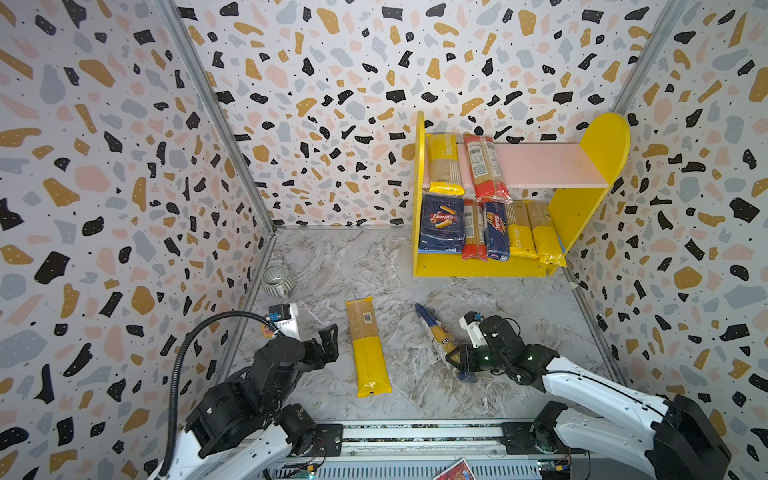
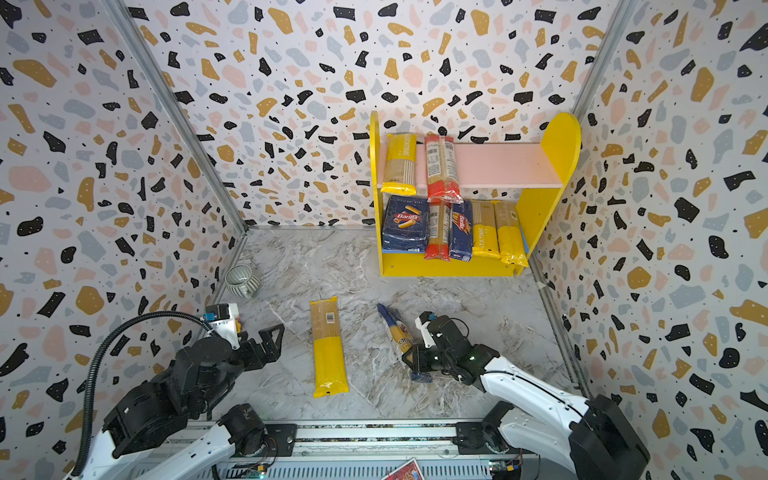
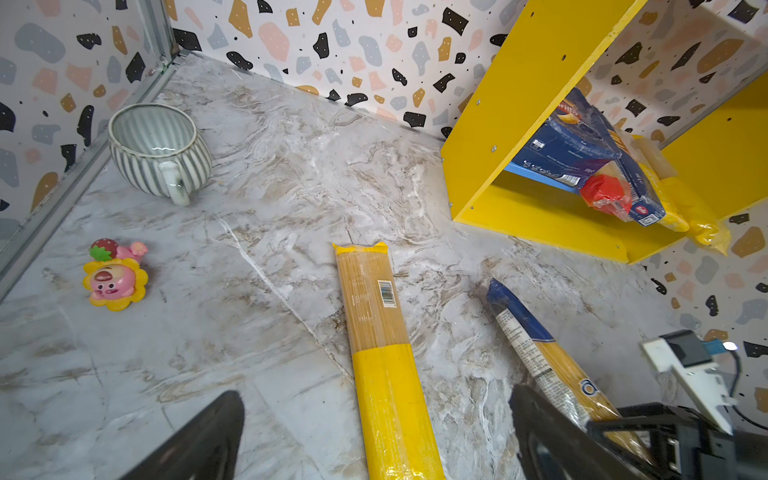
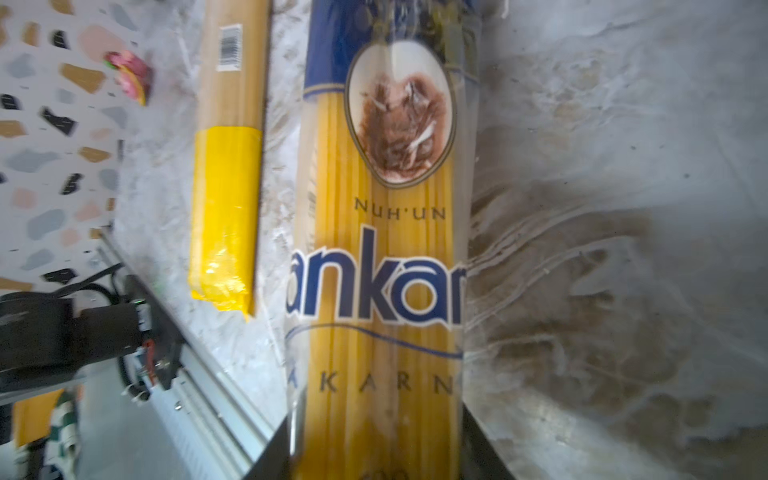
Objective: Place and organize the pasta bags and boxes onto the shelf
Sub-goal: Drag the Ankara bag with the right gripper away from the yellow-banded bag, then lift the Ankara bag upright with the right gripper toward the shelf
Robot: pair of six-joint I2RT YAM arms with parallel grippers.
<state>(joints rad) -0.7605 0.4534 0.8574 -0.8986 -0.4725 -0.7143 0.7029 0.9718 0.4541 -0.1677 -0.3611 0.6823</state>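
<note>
Pale walls [image 1: 332,62] printed with black, ochre, pink and grey terrazzo blotches enclose a grey-white marbled surface [image 1: 540,299]; silver metal strips [image 1: 194,62] line the corners.

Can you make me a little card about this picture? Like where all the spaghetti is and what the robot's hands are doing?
shelf: by the back wall
top board: upper yellow pack, upper red pack
bottom board: wide blue box, lower red pack, narrow blue box, two lower yellow packs
table: long yellow pack, blue bag
left hand: open, empty
right hand: closed on the blue bag
extras: striped mug, pink toy
</note>
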